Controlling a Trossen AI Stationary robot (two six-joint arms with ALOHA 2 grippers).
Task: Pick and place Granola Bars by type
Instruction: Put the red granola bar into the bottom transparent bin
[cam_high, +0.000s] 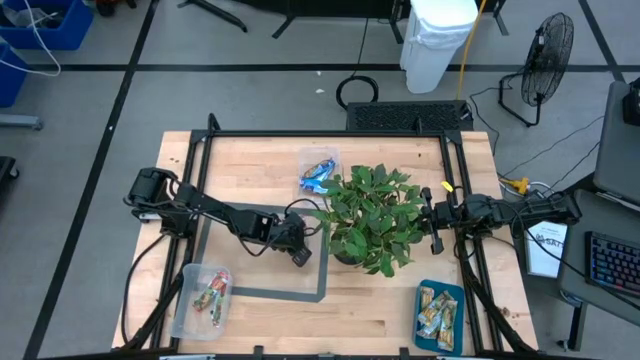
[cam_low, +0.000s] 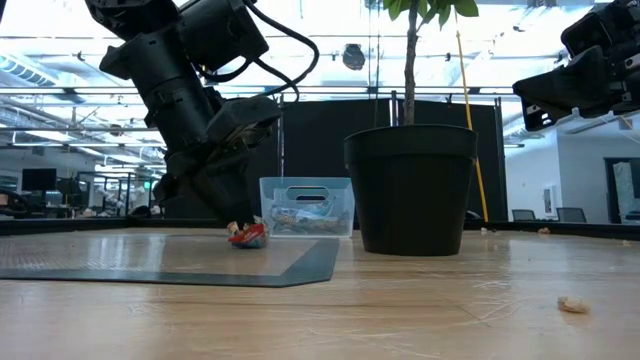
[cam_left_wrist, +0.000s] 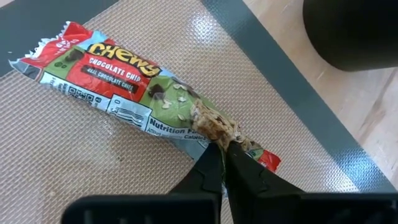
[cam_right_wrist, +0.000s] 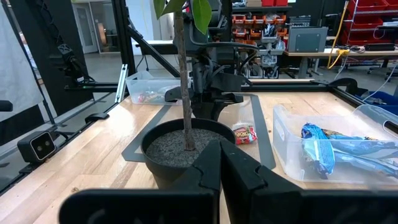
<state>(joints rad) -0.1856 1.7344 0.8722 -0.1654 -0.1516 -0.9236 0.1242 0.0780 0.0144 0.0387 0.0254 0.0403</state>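
1. Left gripper is pinched shut on one end of the Chewy chocolate chip granola bar; in the left wrist view the two dark fingers meet on the wrapper's crimped tail, where the printed oats show.

2. From that pinch, the bar's long axis runs away toward about 10 o'clock in the left wrist view, lying flat on the woven mat with its free end farthest from the fingers.

3. Writing readable on the wrapper: "CHEWY" in yellow, "CHOCOLATE CHIP" on red, and "Nutrition Facts" beside a barcode.

4. In the high view the bar sits on the mat just at 9 o'clock of the potted plant, with the left arm over it; the low view shows its red wrapper touching the mat under the fingers.

5. My judgement: the matching red-and-tan bars lie in the clear tub at about 8 o'clock from the grip.

6. Blue-wrapped bars fill the tub at 12 o'clock; the teal tray is at 4 o'clock.

7. Right gripper waits closed and empty, beyond the plant, farther from the bar.
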